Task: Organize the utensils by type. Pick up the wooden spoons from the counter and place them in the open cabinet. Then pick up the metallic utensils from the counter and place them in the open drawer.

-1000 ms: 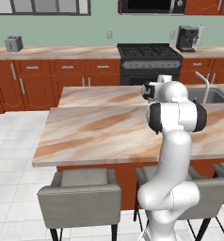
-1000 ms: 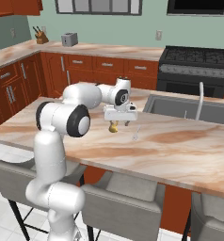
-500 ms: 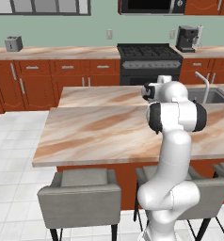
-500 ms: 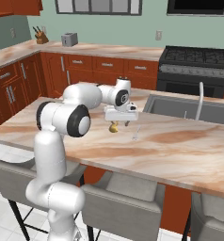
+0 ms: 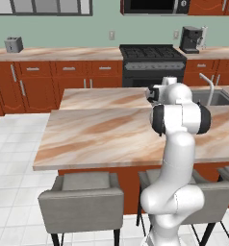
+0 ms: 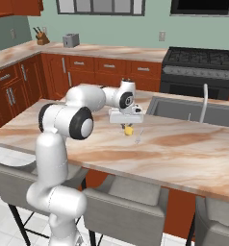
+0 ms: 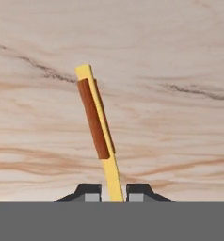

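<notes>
A small yellow wooden spoon (image 7: pixel 99 127) is held between my fingers over the pinkish marble counter (image 6: pixel 184 149), seen edge-on in the hand view with a brown strip along its length. My gripper (image 7: pixel 114 193) points down over it, and the fingertips (image 7: pixel 89 193) are on either side of it, past the brown strip. In the right base view the gripper (image 6: pixel 127 126) stands at the counter's middle, near the sink, with the spoon (image 6: pixel 129 130) under it. A thin silvery metallic utensil (image 6: pixel 139 137) lies just to the right of the spoon. The open cabinet and the drawer are out of view.
A sink with a curved faucet (image 6: pixel 203 103) is set into the counter right of the gripper. Grey stools (image 6: pixel 126 202) line the near edge. The black stove (image 6: pixel 198 57), a toaster (image 6: pixel 70 40) and a coffee machine (image 5: pixel 191 38) stand along the back wall.
The fingers have closed from wide apart onto the spoon. The arm and the hand have shifted slightly to the right over the counter.
</notes>
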Available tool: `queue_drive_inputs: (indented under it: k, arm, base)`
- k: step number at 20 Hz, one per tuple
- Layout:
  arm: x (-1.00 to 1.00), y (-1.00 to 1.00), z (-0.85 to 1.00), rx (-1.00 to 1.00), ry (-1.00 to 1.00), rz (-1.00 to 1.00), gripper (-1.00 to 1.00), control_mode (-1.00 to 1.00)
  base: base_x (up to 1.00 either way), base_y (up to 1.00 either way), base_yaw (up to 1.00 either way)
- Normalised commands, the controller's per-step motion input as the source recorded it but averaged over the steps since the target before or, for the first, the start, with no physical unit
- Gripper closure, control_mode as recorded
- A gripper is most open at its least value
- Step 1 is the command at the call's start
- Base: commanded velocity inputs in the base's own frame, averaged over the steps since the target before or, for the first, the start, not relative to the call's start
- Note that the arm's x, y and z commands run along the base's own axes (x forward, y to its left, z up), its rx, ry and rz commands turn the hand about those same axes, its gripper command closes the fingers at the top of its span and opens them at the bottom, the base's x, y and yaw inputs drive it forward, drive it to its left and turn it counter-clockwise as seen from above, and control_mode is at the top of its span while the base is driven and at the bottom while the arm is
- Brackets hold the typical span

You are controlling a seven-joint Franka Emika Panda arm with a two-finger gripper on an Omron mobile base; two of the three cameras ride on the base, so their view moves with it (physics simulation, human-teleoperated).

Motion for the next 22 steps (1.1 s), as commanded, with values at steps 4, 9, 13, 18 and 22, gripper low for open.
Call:
queue_drive_inputs:
  k: [4,9,13,18,22]
  arm:
    - [-0.11,0.16,-0.07,0.0,0.0,0.01,1.0,-1.0]
    - [-0.01,0.36,0.28,0.0,0.0,0.09,1.0,-1.0]
    - [-0.14,0.43,0.51,0.0,0.0,0.17,1.0,-1.0]
    - [-0.28,0.38,0.48,-0.04,-0.02,0.25,1.0,-1.0]
    - [-0.4,0.4,0.35,-0.12,-0.09,0.27,1.0,-1.0]
  base:
    - [0.0,0.0,0.0]
    - [0.0,0.0,0.0]
    - [0.0,0.0,0.0]
    - [0.0,0.0,0.0]
    - [0.0,0.0,0.0]
